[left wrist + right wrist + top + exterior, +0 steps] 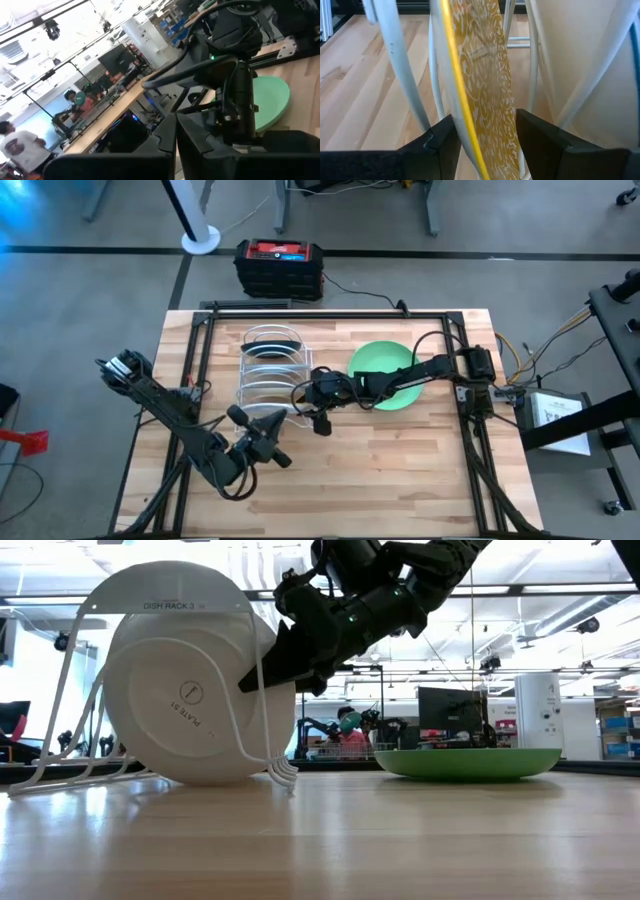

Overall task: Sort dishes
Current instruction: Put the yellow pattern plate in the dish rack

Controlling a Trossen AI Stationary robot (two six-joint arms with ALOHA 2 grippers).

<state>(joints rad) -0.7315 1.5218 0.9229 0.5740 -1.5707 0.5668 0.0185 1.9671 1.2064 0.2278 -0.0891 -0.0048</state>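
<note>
A white wire rack (268,370) stands on the table left of centre. It holds a dark teal plate (272,348) in a far slot and a white plate whose back faces the low view (190,690). A yellowish patterned plate (485,65) stands on edge among the rack wires, with my right gripper (485,131) part open around it at the rack's right side (298,392). A plain light green plate (385,365) lies flat on the table right of the rack. My left gripper (272,442) is shut and empty, near the table's front left. My right gripper has the yellowish plate's rim (465,125) between its two open fingers, one finger on each side. The fingers slant down from the table's right side, reaching in between the rack wires. The plate stands on edge in the rack; its lower edge is hidden.
Black frame rails (320,315) run along the table's far and side edges. A black and red box (280,265) sits on the floor beyond the far edge. Bare wood (390,470) lies at the near right. People (350,735) show in the room behind.
</note>
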